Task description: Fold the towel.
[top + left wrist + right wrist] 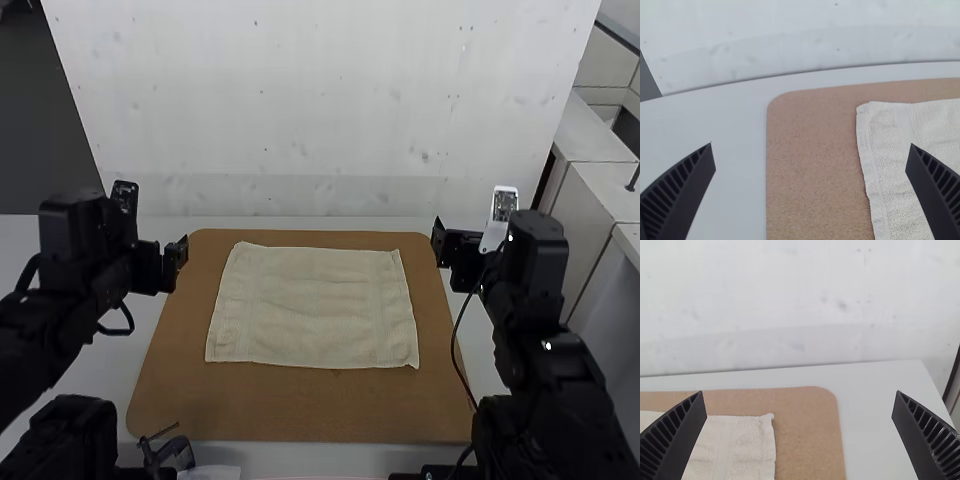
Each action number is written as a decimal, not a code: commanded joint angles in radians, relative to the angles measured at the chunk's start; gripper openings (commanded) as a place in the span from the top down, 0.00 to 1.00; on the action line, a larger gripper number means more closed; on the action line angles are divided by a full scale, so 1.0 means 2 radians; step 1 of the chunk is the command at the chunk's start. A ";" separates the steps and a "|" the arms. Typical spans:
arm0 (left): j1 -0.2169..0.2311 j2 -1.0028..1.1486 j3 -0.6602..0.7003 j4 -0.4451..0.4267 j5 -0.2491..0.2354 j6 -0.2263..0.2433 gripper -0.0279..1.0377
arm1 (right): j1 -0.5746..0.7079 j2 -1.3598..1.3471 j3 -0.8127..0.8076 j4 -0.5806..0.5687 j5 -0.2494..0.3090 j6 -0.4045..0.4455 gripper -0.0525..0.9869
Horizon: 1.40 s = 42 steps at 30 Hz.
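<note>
Far left, my left hand lies beside the left edge of the brown board, near its far left corner. The fingers of this left hand stand wide apart, released, with nothing grasped between them. The towel lies to its right, apart from it, with a strip of brown board between the towel's left edge and the board's own left edge. In my left wrist view, the towel's far left corner and its hemmed left edge are visible, the hem running from far to near.

Center, the towel lies spread and unfolded on the board, which rests on the pale counter. Soft, low wrinkles cross its middle, and a woven band runs from far to near close to each side edge. The far edge is slightly narrower in the high view than the near edge; a wide strip of board shows on the near side, and a thin one on the far side.

Right, my right hand lies beside the far right corner of the board, to the right of the towel and apart from it. The fingers of this right hand are likewise spread wide, released and holding nothing. In my right wrist view, the towel's far right corner lies flat, with its tip slightly rounded.
</note>
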 commanded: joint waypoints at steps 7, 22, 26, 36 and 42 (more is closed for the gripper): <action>0.004 0.196 0.080 0.034 0.028 -0.016 0.07 | 0.003 0.298 0.116 0.039 -0.014 0.005 0.03; 0.023 0.285 0.088 0.095 0.046 -0.010 0.07 | 0.040 0.616 0.247 0.089 -0.029 0.023 0.03; 0.020 0.287 0.086 0.098 0.047 -0.011 0.07 | 0.051 0.674 0.268 0.106 -0.029 0.029 0.03; 0.016 0.298 0.076 0.110 0.048 -0.011 0.06 | 0.081 0.753 0.317 0.114 -0.001 0.042 0.03; 0.018 0.326 0.076 0.130 0.046 -0.011 0.07 | 0.104 0.813 0.345 0.096 0.049 0.045 0.27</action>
